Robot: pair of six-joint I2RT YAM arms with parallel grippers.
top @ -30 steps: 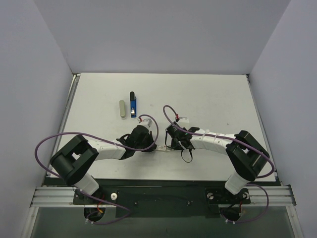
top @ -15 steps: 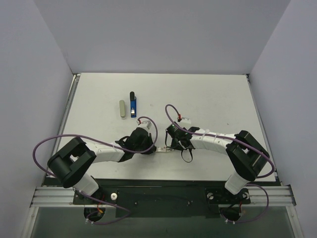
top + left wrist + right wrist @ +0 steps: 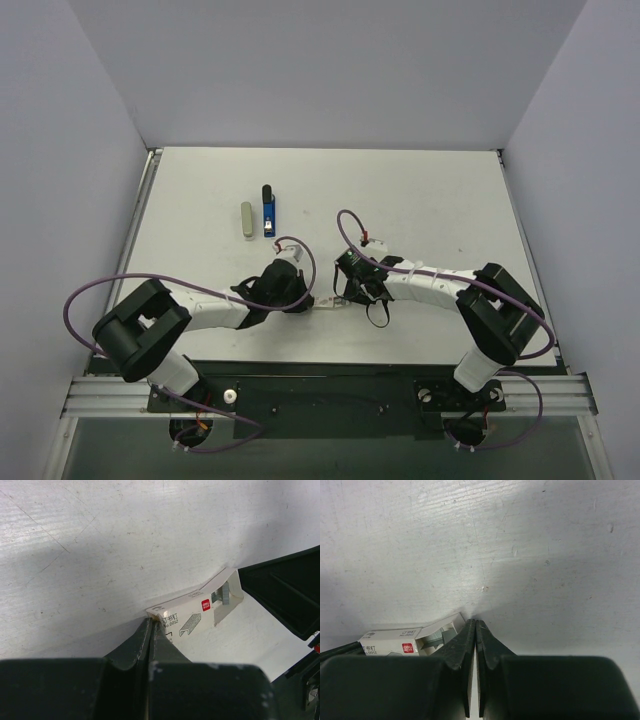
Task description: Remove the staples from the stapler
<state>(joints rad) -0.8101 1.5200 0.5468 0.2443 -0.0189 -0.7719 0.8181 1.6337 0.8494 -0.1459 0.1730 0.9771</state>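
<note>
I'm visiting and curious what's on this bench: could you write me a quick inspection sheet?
Surface: white table, scuffed.
Job's things: blue stapler lies at the back, untouched; staples show inside a small white box.
Clutter: grey bar beside the stapler.
Tools: left tool and right tool both shut, tips at opposite ends of the box.
Cables: purple cables loop off both arms.
Surroundings: plain pale walls; nothing else seen.

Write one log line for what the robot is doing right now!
left fingers: shut at staple box end | right fingers: shut by its open end | stapler: untouched, beside grey bar
</note>
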